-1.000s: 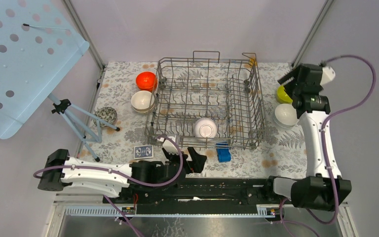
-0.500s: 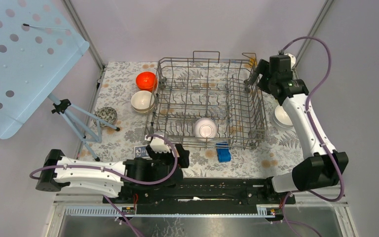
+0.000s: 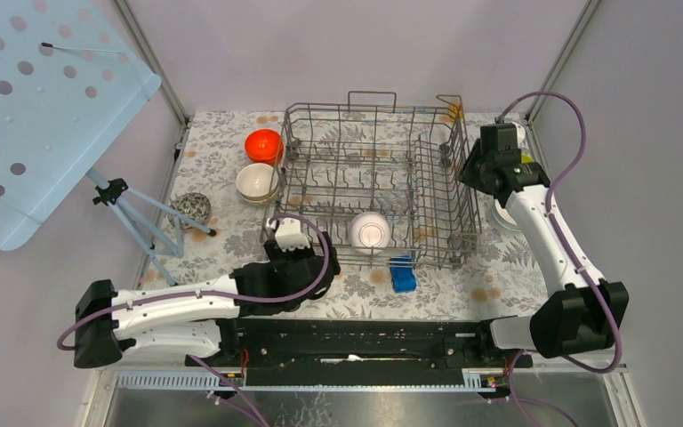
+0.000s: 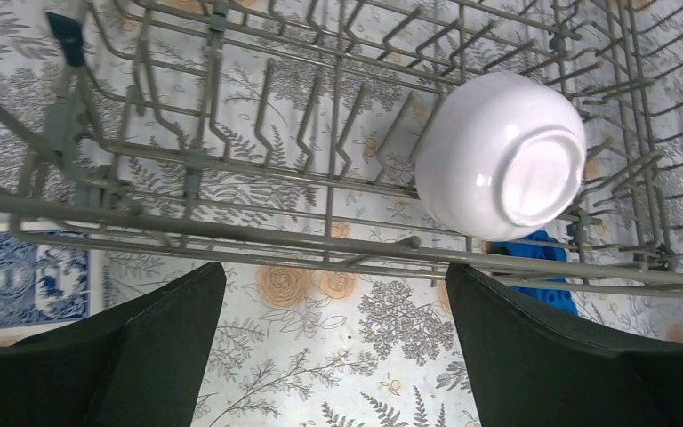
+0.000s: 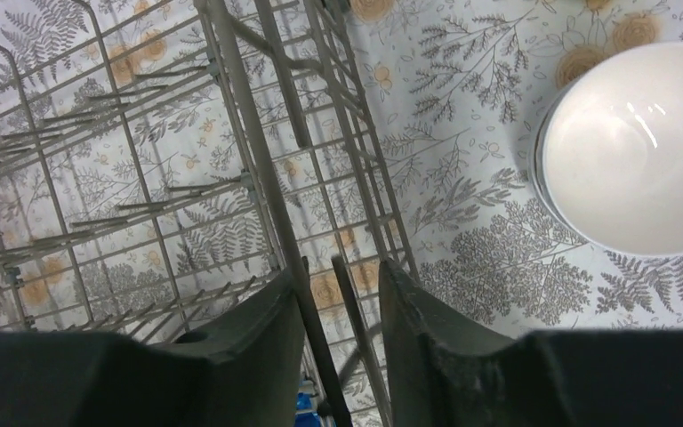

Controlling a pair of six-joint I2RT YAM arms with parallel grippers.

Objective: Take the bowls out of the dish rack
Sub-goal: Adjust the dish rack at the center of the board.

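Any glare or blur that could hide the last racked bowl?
Left wrist: racked white bowl sharp, only a soft sheen. Right wrist: bright glare inside the unloaded white bowl, dish rack wires crisp. Top external: even light, no blur.

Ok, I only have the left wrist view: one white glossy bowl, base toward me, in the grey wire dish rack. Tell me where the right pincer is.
Observer: The right pincer is at the right wall of the dish rack, wires between its jaws; I can't tell whether it clamps them.
Operator: Check the whole rack for more bowls.
Observer: Overhead, that white bowl is the only one inside.
Operator: List bowls outside it.
Observer: An orange-red glossy bowl and a beige glossy bowl stand left of the rack; a second white bowl stands right of it.
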